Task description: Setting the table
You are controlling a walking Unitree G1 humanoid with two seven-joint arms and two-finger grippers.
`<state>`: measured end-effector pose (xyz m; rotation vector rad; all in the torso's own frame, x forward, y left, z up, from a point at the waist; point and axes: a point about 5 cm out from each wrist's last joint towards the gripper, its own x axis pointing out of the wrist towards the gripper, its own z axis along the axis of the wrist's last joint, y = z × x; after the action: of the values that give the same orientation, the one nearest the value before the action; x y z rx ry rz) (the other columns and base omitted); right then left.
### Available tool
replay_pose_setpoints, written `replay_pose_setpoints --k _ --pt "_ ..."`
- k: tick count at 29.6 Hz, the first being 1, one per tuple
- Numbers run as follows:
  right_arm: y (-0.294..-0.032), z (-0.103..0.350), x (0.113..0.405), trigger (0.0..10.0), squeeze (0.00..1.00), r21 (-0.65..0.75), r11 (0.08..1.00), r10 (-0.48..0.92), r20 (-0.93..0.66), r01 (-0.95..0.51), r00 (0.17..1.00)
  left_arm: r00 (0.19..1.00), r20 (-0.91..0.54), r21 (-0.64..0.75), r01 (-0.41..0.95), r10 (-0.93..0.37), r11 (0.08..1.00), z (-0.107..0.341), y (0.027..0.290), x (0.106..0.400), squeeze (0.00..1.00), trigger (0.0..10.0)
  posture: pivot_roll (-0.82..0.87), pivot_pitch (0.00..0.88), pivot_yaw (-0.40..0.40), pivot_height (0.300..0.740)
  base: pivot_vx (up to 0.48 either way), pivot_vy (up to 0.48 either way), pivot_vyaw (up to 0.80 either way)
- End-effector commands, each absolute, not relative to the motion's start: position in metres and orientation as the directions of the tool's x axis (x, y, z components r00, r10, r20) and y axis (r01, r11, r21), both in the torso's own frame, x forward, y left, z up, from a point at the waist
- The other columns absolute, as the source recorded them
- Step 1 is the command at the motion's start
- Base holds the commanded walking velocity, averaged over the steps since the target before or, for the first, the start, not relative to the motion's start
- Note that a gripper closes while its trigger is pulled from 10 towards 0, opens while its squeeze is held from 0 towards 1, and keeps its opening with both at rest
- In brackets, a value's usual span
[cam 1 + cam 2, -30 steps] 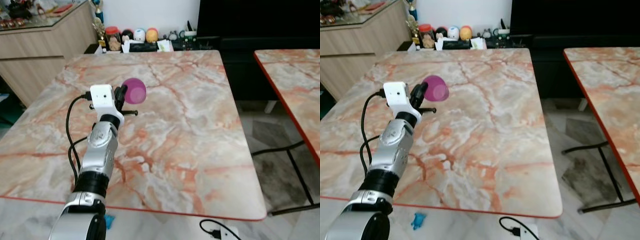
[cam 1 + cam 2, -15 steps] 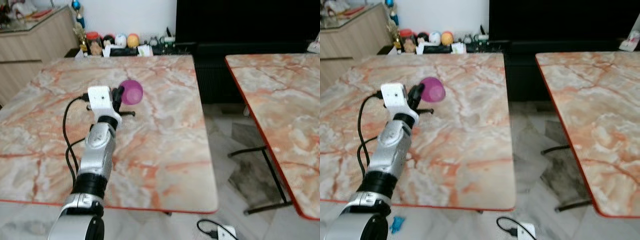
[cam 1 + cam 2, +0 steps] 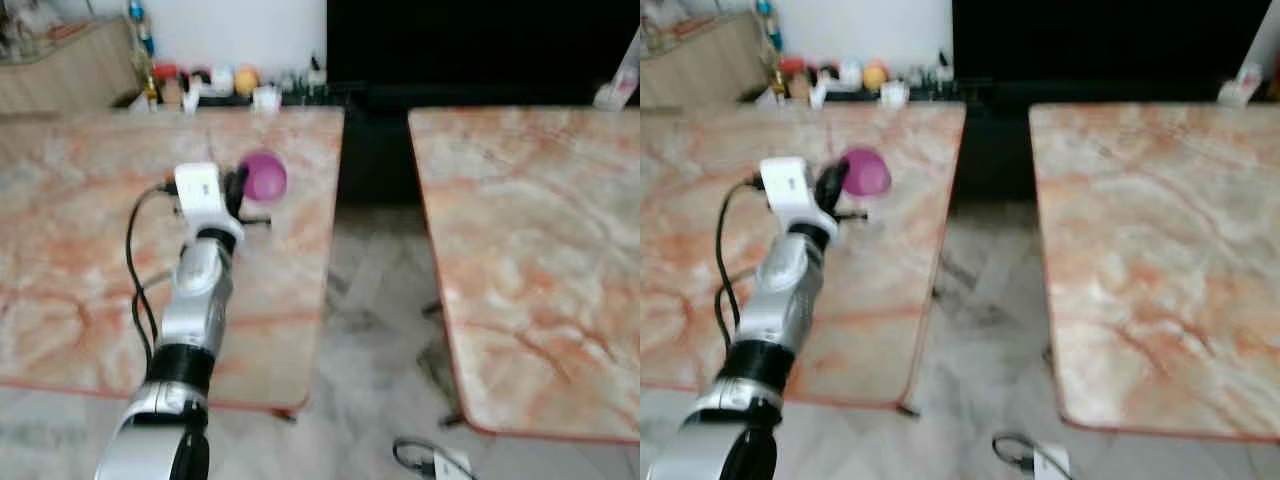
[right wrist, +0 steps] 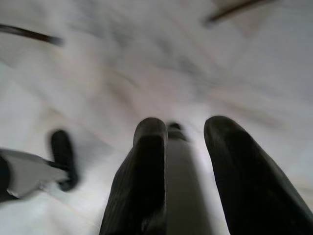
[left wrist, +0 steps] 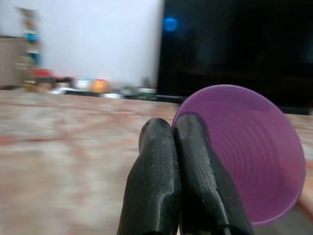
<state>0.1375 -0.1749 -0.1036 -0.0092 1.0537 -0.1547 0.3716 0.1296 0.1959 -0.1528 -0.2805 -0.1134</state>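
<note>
Left eye view: left gripper (image 3: 240, 186) is held out over the left table (image 3: 70, 270), fingers pinched together on the rim of the purple cup (image 3: 265, 176)
Cup: carried in the air above the left table, near its right edge, mouth turned sideways; in the left wrist view the 2 black fingers (image 5: 161, 186) press side by side on the cup's edge (image 5: 249, 152)
Change: the whole picture has slid left over the last second, so the head has turned right; the left table now sits at the left and a second table (image 3: 540, 260) fills the right, with a floor gap (image 3: 370, 300) between the 2
Unchanged: the cup's place in the gripper matches the earlier pictures, so the grip looks sound
Right gripper (image 4: 186, 161): fingers apart, nothing between them, hanging over blurred pale floor
Blur: both eye views are smeared, which suggests the robot is mid-turn
Meaning for task: my guess is that the cup is meant for the second table; no place setting is in view on either table
</note>
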Motion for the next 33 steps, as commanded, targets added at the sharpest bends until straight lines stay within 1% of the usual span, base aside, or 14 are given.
replay_pose_setpoints --k 1,28,33 --pt "-0.1732 -0.1041 0.1368 10.0 0.00 -0.078 0.990 -0.127 -0.867 0.120 0.481 0.947 0.310 -0.122 0.127 -0.083 0.984 0.2061 0.1331 0.3737 0.00 10.0 0.01 0.000 0.052 0.740 0.000 -0.480 0.00" --pt "-0.1685 -0.1045 0.1369 10.0 0.00 -0.078 0.992 -0.118 -0.870 0.102 0.478 0.942 0.325 -0.123 0.124 -0.078 0.985 0.2133 0.1374 0.3758 0.00 10.0 0.02 0.000 0.047 0.740 0.000 -0.480 0.00" --pt "-0.1660 -0.1052 0.1352 10.0 0.00 -0.077 0.992 -0.116 -0.872 0.100 0.476 0.942 0.326 -0.119 0.128 -0.083 0.985 0.2157 0.1416 0.3773 0.00 10.0 0.02 0.000 0.043 0.740 0.000 -0.480 0.00"
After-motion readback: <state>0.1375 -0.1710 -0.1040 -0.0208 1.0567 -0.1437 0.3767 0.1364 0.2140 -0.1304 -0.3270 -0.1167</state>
